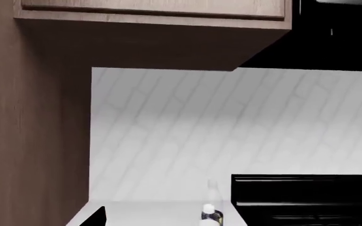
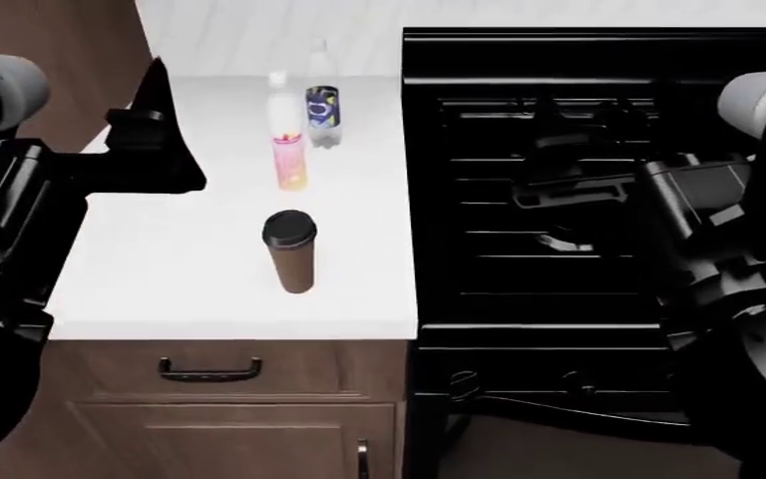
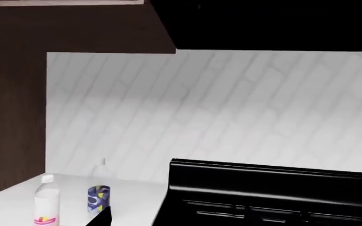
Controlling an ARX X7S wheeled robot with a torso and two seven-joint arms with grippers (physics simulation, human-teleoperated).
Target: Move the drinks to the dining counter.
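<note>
Three drinks stand on a white worktop (image 2: 196,269) with wooden drawers: a brown coffee cup (image 2: 288,251) with a black lid near the front, a pink-labelled bottle (image 2: 286,135) behind it, and a blue-and-yellow-labelled bottle (image 2: 322,100) by the wall. My left gripper (image 2: 157,92) hovers over the worktop's left edge, left of the bottles and apart from them. My right gripper (image 2: 559,168) hangs over the black stove. In each wrist view one black fingertip (image 1: 96,217) (image 3: 100,218) shows far off centre, with nothing held. The dining counter is out of view.
A black stove (image 2: 596,259) adjoins the worktop on the right. Behind is a white tiled wall (image 1: 231,122), with a wooden upper cabinet (image 1: 149,28) overhead and a tall brown panel (image 1: 30,132) at the left. A drawer handle (image 2: 210,371) shows below the worktop's front edge.
</note>
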